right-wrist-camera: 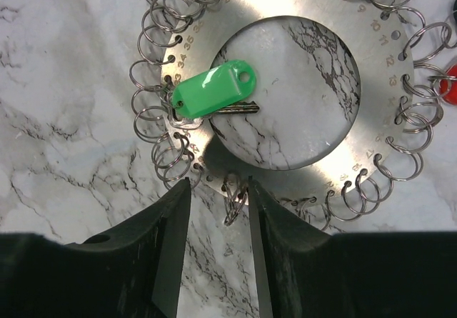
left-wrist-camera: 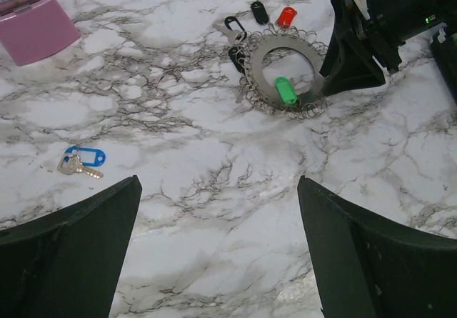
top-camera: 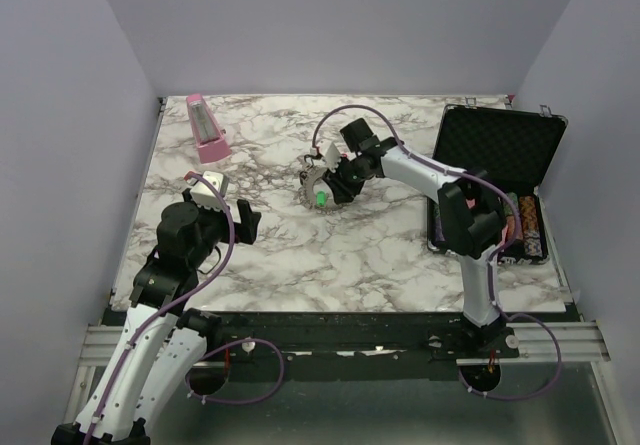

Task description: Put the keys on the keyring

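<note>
- Nearest us, the left arm [top-camera: 190, 235] hovers over the marble surface [top-camera: 330, 265], on the near side of the keyring [left-wrist-camera: 265, 50] and well to its left. The left jaws are spread wide, with nothing between them.
- The blue key [left-wrist-camera: 83, 159] lies flat on the surface, also left of the keyring and well apart from it.
- The keyring is a flat grey plate with a wide round hole, numbers around its band and small wire loops fringing its outer rim. It lies flat near the middle of the surface.
- The green key [right-wrist-camera: 213, 89] rests on the keyring, with its tag across the band and its metal blade pointing into the hole.
- The right arm [top-camera: 420, 170] reaches to the keyring from its right side. The right jaws are partly released and straddle one wire loop [right-wrist-camera: 235, 204] at the rim. We see a gap between that loop and one finger, so the loop is not clenched.
- Just beyond the keyring's far rim lie the red key [left-wrist-camera: 285, 16] and the black key [left-wrist-camera: 259, 11]. We cannot tell whether they are hooked to any loops.
- Farther off, a pink wedge-shaped object [top-camera: 207, 128] stands beyond and left of the keyring. An open black case [top-camera: 500, 150] holding chips [top-camera: 527, 227] lies to its right.
</note>
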### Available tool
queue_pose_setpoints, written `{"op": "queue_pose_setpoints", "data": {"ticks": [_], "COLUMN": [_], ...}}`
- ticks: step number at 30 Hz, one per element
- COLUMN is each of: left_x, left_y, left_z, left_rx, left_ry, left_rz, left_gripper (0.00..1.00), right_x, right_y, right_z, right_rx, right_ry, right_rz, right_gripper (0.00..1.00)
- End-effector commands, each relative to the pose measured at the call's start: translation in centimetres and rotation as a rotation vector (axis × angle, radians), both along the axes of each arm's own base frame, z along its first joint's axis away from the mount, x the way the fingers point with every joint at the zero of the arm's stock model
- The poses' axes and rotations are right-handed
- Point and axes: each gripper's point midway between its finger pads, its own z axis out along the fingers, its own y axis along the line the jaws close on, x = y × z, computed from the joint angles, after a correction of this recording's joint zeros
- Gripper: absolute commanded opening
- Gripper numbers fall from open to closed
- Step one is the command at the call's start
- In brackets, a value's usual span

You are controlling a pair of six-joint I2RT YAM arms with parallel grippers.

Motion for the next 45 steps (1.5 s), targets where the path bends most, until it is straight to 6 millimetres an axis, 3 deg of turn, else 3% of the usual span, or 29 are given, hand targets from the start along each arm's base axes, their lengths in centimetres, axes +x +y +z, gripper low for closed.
{"op": "queue_pose_setpoints", "data": {"ticks": [1, 10, 20, 29, 45], "left_x": [0.2, 0.2, 0.2, 0.2, 0.1], "left_y": [0.2, 0.3, 0.2, 0.3, 0.3], "left_z": [1.0, 1.1, 1.1, 1.1, 1.2], "left_rx": [0.005, 0.003, 0.000, 0.000, -0.001], "left_ry": [-0.035, -0.039, -0.040, -0.042, -0.044], "left_rz": [0.005, 0.005, 0.004, 0.005, 0.007], "left_gripper": [0.99, 0.99, 0.99, 0.99, 0.99], "right_x": [0.0, -0.1, -0.4, -0.4, -0.7], "right_y": [-0.6, -1.0, -1.2, -0.7, -1.0], "right_z": [-1.5, -2.0, -1.4, 0.0, 0.8], "right_rx": [-0.072, -0.097, -0.094, -0.066, -0.054], "right_ry": [0.017, 0.031, 0.025, 0.024, 0.047], "right_rz": [0.004, 0.000, -0.002, -0.010, -0.073], "right_gripper": [0.45, 0.43, 0.37, 0.38, 0.36]}}
